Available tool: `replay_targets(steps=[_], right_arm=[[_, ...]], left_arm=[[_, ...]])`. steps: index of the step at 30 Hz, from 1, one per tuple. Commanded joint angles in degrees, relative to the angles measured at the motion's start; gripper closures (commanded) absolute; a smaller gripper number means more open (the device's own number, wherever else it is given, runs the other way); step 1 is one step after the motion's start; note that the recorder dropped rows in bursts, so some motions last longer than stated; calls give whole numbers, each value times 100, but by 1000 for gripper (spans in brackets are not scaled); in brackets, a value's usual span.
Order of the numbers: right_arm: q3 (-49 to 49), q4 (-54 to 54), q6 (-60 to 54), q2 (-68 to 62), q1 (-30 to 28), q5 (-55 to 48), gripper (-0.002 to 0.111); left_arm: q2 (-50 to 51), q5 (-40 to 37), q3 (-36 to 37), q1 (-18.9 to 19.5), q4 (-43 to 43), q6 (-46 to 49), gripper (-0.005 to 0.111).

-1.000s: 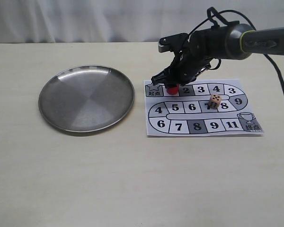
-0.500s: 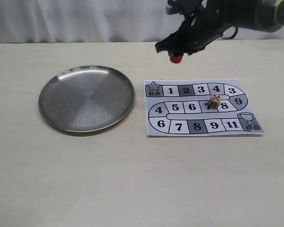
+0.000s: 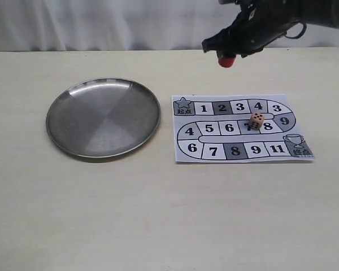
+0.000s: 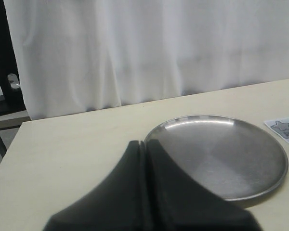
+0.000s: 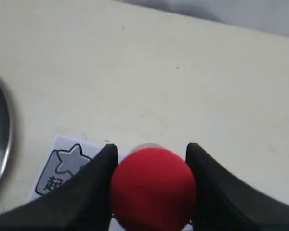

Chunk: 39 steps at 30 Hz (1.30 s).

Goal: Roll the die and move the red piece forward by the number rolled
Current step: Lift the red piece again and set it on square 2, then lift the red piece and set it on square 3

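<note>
With the die (image 3: 257,120) lying on the board (image 3: 183,155) by squares 7 and 8, the moving step seems in hand: the right claw (image 3: 226,55) pinches the red piece (image 3: 227,61) aloft and should next set it upright on the rolled square.

Paper game board (image 3: 237,139): squares numbered 1 to 11, "起点" beneath star (image 3: 183,103)

plate: round steel plate (image 3: 101,118), left of my printed paper game board (image 3: 212,160)
die: small tan wooden die (image 3: 257,120), on the board's middle row
peg: red cylinder peg (image 3: 226,61), up off the board in my right gripper (image 3: 226,56)
</note>
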<state>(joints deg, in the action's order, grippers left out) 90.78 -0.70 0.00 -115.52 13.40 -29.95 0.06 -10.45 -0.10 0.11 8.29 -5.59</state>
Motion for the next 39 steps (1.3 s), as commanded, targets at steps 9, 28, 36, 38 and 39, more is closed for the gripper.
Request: replay_targets(steps=[9,28,36,38,39], right_arm=[[-49,-39,0,-1501,-26,73,104],[84,-18,0,-1249,-26,-291,104],[369,-194,0,228,-206,-599,104],[369,-134,0,287,-338,-713,104],[369,-134,0,270,-372,-761,104]], left_arm=[[-6,51,10,-14,0,-5,107],[-6,51,10,-14,0,-5,107],[-6,51,10,-14,0,-5,107],[-6,51,10,-14,0,-5,107],[-6,51,10,-14,0,-5,107]])
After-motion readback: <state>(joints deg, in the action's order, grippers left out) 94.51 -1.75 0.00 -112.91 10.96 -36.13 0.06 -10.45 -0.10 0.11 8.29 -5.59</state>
